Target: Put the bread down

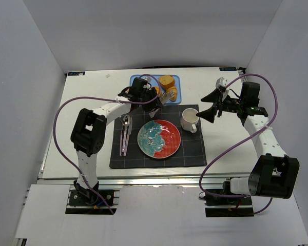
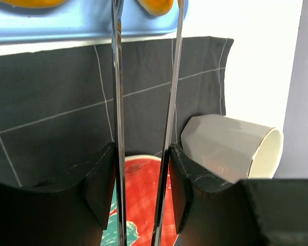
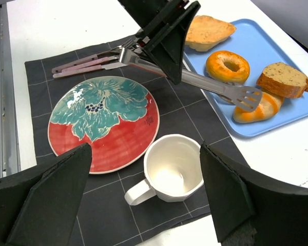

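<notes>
Left wrist view shows the left gripper (image 2: 143, 197) clamped on a pair of metal tongs (image 2: 117, 102). Its two black fingers (image 2: 100, 189) press on the outsides of the two thin arms. The arms stand close together without touching and run up the frame toward the blue tray (image 2: 66, 25) at the top edge.

In the right wrist view the same tongs reach from the upper middle toward the right. Their slotted head lies at the upper left end of the bread (image 3: 262, 108), touching it or just over it; whether a second blade is under the roll cannot be told. The bread lies on the tray's lower right part, just below a brown slice (image 3: 283, 79) and to the lower right of a doughnut (image 3: 227, 66).

In the top view the right gripper (image 1: 203, 106) holds nothing. Its jaws are spread wide, just right of the white mug (image 3: 172, 171). Left of the mug a red and teal plate (image 3: 102, 120) rests on a dark placemat (image 3: 185, 110), with cutlery (image 3: 87, 64) at the upper left.
</notes>
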Available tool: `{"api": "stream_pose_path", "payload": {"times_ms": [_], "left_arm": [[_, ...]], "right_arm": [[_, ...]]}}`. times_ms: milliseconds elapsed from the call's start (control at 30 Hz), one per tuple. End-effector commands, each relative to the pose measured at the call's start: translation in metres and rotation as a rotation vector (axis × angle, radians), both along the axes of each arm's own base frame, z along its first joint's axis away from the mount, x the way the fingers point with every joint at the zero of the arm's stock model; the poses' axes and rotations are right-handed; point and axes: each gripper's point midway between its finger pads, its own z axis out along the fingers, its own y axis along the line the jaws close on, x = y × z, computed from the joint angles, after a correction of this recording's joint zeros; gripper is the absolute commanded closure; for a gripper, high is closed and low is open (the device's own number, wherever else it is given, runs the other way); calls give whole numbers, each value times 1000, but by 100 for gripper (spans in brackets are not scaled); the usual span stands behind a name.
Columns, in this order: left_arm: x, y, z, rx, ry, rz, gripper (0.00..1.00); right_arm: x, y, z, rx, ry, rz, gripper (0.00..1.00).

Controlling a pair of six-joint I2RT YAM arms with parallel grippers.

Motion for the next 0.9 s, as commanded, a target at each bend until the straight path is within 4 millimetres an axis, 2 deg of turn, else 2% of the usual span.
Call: {"api": "stream_pose_path", "payload": {"times_ms": [0, 233, 433, 567, 600, 733, 833, 867], "left_arm": [[10, -9, 24, -38, -39, 9, 47], [9, -10, 18, -46, -21, 8, 53], [7, -16, 25, -90, -23, -5, 75], [8, -24, 50, -164, -52, -12, 90], [7, -24, 54, -175, -54, -10, 97], [3, -23, 88, -230, -102, 3, 100], [-3, -17, 95, -244, -112, 24, 100], [-6, -16, 106, -267, -130, 26, 100]], "right_arm": [[-4, 1, 8, 19, -30, 20, 11], [-5, 0, 8, 21, -31, 20, 11], [-7, 0, 8, 28, -25, 23, 11], [-8, 0, 9, 29, -27, 25, 11], [-9, 0, 11, 31, -27, 27, 11], [-9, -1, 12, 31, -30, 24, 11], [-10, -1, 13, 33, -32, 27, 11], [-10, -1, 13, 34, -30, 26, 11]]}}
